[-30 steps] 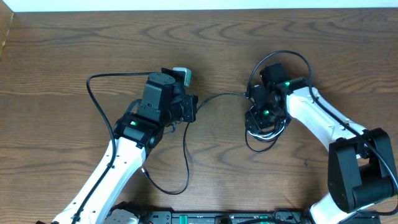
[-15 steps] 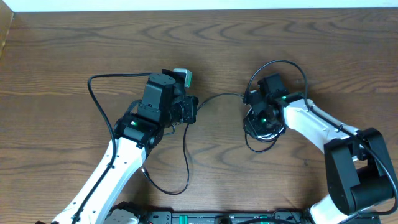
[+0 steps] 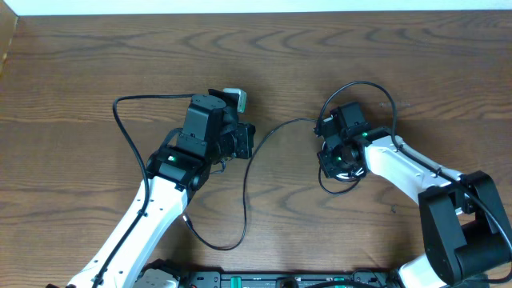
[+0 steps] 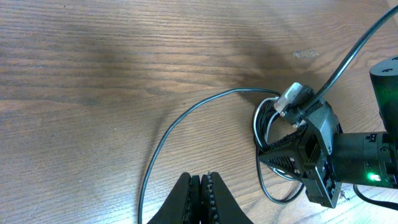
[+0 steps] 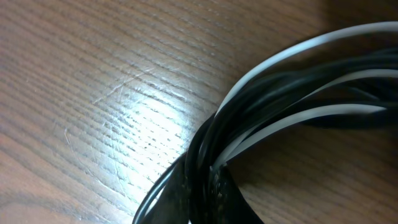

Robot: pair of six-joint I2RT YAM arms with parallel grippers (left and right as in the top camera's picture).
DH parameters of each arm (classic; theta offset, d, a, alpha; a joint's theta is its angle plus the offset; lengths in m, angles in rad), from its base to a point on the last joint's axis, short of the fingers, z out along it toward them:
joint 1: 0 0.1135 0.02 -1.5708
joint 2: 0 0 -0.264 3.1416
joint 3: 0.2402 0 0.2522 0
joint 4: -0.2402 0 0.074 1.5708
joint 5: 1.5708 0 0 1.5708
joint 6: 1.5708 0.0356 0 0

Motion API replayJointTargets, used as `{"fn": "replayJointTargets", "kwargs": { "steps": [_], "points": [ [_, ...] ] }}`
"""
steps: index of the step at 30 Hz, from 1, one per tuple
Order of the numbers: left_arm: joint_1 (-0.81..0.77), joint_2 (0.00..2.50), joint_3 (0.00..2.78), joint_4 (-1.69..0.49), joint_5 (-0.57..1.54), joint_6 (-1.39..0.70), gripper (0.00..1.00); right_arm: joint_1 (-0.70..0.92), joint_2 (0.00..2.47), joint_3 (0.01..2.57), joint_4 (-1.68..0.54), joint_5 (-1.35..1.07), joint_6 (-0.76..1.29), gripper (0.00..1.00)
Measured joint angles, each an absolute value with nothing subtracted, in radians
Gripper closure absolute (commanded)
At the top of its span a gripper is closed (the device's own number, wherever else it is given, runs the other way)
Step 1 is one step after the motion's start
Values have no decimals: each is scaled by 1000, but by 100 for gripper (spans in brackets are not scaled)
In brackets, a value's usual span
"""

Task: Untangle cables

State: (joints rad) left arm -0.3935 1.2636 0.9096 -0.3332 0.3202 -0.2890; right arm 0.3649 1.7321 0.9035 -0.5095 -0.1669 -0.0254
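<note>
Black cords and a white one, the cables (image 5: 267,102), lie bunched right of centre in my overhead view on the wooden table (image 3: 96,64). One black strand (image 4: 186,115) trails off to the left. My right gripper (image 5: 202,190) is pinching the bundle, and my left gripper (image 4: 201,196) is pressed together, strand beside it.

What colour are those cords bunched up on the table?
The cables are mostly black, with white strands among them. Clearest in the right wrist view.
</note>
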Motion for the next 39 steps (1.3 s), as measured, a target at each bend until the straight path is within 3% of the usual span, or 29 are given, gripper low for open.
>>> {"fn": "replayJointTargets", "kwargs": {
  "steps": [11,18,24,30,39],
  "points": [
    [-393,1264,910,-327,320,-289,92,364,1777,1072,-752,-385,54,99],
    [-393,1264,910,-305,320,-289,92,330,1777,1292,-973,-794,-86,99],
    [-393,1264,910,-304,320,-289,91,221,1777,1304,-1022,-1039,-194,99],
    [-393,1264,910,-304,320,-289,91,115,1784,1304,-1032,-1124,-246,99],
    [-393,1264,910,-303,320,-308,91,137,1895,1303,-999,-1191,-261,99]
  ]
}}
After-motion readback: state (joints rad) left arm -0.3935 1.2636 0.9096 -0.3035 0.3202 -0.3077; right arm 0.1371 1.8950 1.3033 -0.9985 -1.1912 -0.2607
